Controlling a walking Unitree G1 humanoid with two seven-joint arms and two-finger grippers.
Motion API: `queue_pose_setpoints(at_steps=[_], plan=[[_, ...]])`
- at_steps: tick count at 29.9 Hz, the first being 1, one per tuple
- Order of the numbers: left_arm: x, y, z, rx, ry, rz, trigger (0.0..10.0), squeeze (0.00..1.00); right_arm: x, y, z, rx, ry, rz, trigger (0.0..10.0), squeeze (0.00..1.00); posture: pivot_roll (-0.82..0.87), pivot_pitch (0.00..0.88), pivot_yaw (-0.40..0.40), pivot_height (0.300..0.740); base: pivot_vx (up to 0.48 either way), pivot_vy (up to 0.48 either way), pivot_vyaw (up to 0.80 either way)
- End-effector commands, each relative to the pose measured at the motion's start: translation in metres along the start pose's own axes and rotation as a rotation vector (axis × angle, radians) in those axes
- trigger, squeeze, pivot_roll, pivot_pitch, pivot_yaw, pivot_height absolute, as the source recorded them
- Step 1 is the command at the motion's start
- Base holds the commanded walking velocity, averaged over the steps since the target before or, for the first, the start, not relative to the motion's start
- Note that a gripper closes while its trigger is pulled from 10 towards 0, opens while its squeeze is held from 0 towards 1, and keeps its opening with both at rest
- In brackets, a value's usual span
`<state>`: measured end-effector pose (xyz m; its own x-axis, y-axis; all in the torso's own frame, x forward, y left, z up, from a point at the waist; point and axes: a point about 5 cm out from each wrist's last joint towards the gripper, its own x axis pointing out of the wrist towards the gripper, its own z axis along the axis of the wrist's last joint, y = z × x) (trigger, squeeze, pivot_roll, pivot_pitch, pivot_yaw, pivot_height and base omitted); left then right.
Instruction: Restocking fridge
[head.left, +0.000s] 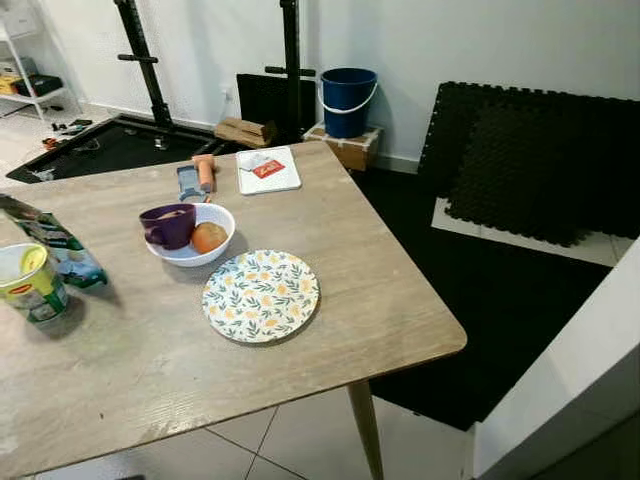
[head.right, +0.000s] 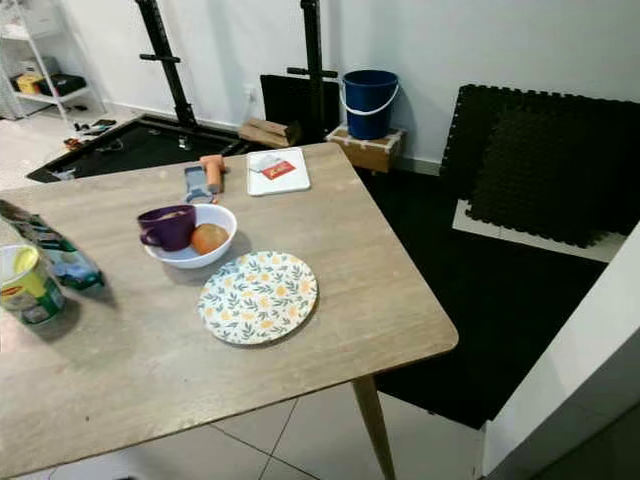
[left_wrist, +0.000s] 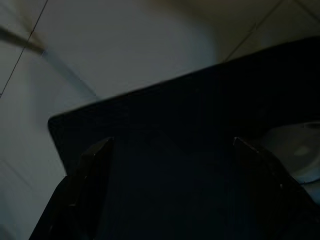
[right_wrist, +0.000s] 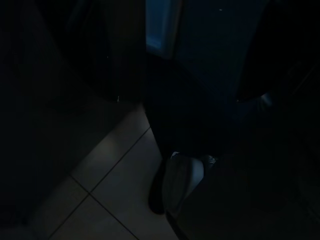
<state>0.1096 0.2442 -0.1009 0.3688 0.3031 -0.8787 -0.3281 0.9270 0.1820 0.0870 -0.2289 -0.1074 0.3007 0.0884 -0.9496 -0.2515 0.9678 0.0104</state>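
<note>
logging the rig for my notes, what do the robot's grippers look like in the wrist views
In the left wrist view the left gripper shows two long black fingers with flat, angular, tapering tips, plain and unmarked, in deep shade over pale tiled floor. The right wrist view is very dark; the right gripper's shape cannot be made out. No cables or markings are visible on either.
</note>
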Motion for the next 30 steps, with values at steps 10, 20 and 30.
queue_pose_setpoints(at_steps=[10,20,30], plan=[[-0.005,0.040,-0.026,-0.059,0.106,0.153,10.0,0.00,0.004,0.014,0.005,-0.004,-0.022,0.069,10.0,0.00,-0.03,0.058,0.028,0.740,0.000,0.000,0.79],[-0.006,0.040,-0.031,-0.070,0.122,0.161,10.0,0.00,0.004,0.014,0.006,-0.001,-0.022,0.076,10.0,0.00,-0.03,0.057,0.026,0.740,0.000,0.000,0.79],[-0.007,0.043,-0.034,-0.098,0.118,0.188,10.0,0.00,0.004,0.013,0.006,0.011,-0.025,0.046,10.0,0.00,-0.03,0.056,0.026,0.740,0.000,0.000,0.32]])
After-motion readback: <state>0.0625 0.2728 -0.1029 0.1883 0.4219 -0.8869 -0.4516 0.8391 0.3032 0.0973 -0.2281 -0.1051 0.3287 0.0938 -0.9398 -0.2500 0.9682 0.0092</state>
